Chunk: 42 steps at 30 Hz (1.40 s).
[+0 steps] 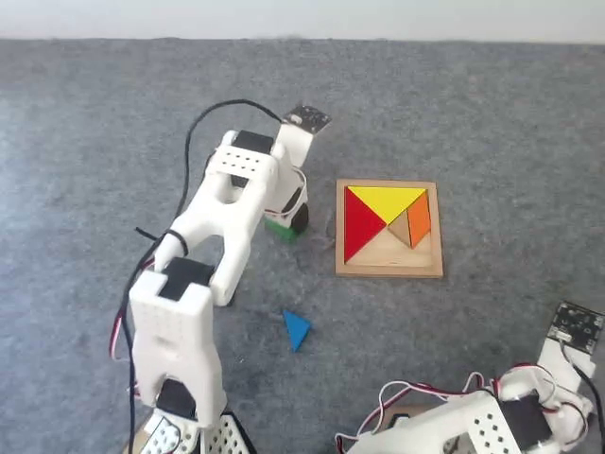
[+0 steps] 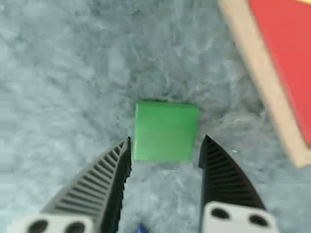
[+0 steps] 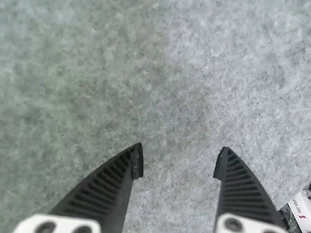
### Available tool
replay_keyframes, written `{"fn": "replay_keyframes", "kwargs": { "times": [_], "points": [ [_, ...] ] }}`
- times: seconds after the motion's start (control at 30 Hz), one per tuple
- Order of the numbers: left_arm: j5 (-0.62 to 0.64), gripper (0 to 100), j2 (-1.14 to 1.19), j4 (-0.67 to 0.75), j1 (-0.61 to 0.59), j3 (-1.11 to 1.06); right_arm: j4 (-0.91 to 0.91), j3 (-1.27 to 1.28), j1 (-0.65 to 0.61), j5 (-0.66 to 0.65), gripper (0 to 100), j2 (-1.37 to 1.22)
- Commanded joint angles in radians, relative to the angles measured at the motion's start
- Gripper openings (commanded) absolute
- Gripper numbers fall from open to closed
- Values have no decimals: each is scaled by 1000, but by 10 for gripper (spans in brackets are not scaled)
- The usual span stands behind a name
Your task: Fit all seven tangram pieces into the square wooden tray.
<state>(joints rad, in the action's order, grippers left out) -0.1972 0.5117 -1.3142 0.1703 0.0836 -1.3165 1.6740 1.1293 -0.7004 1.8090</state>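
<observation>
The square wooden tray [image 1: 388,270] lies right of centre on the grey carpet and holds a red triangle [image 1: 360,223], a yellow triangle [image 1: 387,201] and an orange piece [image 1: 419,223]. A green square piece [image 2: 164,130] lies flat on the carpet just left of the tray [image 2: 262,77]. My left gripper [image 2: 166,148] is open, its two fingertips straddling the near edge of the green square [image 1: 280,227]. A blue triangle [image 1: 296,329] rests on the carpet nearer the front. My right gripper [image 3: 179,161] is open over bare carpet at the front right.
The left arm [image 1: 203,255] stretches from the front left toward the tray. The right arm [image 1: 482,421] sits low at the front right corner. Grey carpet lies all around the tray.
</observation>
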Motion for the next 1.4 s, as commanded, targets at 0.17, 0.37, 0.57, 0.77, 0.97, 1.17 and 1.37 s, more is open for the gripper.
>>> {"fn": "replay_keyframes", "kwargs": {
  "times": [0.17, 0.37, 0.57, 0.77, 0.97, 1.17, 1.37],
  "points": [
    [-54, 250, 181, -37, -11, 186, -25, 11, 8, -15, 248, 5],
    [-49, 92, 233, -135, 34, 246, -25, 11, 8, -15, 248, 5],
    [-41, 13, 187, -184, 112, 246, -25, 11, 8, -15, 248, 5],
    [-20, 13, 72, -230, 173, 248, -25, 11, 8, -15, 248, 5],
    [-20, 15, 107, -229, 173, 220, -25, 11, 8, -15, 248, 5],
    [-12, 74, 198, -183, 164, 214, -25, 11, 8, -15, 248, 5],
    [-15, 97, 212, -170, 167, 216, -25, 11, 8, -15, 248, 5]
  ]
}}
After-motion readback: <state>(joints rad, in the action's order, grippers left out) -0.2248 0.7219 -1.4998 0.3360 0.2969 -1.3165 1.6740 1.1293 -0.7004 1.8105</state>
